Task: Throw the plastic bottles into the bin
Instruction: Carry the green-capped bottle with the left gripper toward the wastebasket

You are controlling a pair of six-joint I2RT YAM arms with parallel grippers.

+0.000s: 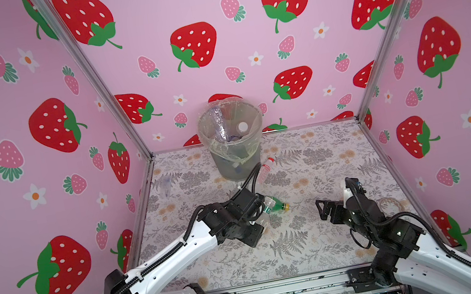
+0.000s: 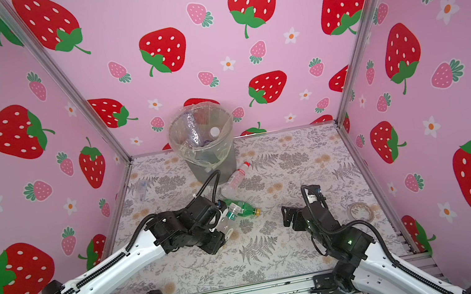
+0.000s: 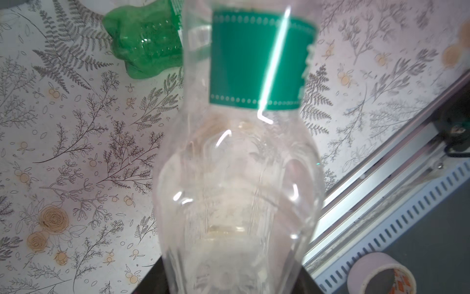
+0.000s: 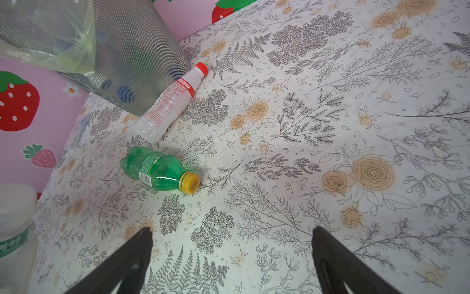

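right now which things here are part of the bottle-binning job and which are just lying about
For the job: clear bottle with green label, green bottle with yellow cap, red-capped bottle, clear bottle by the left wall, bin.
Just lying about: tape roll.

Bin: round, grey, tapered, with a crinkled clear bag over the rim. Upright at upper centre of the worktop in both top views. Several bottles inside, one white cap facing up.
Red-capped bottle: clear, red-printed label, on its side against the bin's base, cap toward upper right.
Green bottle: yellow cap, on its side, mid-frame, cap pointing right.
Green-labelled clear bottle: fills the left wrist view, just beside the green bottle's base.
Faint clear bottle: at the worktop's left edge, blurred.
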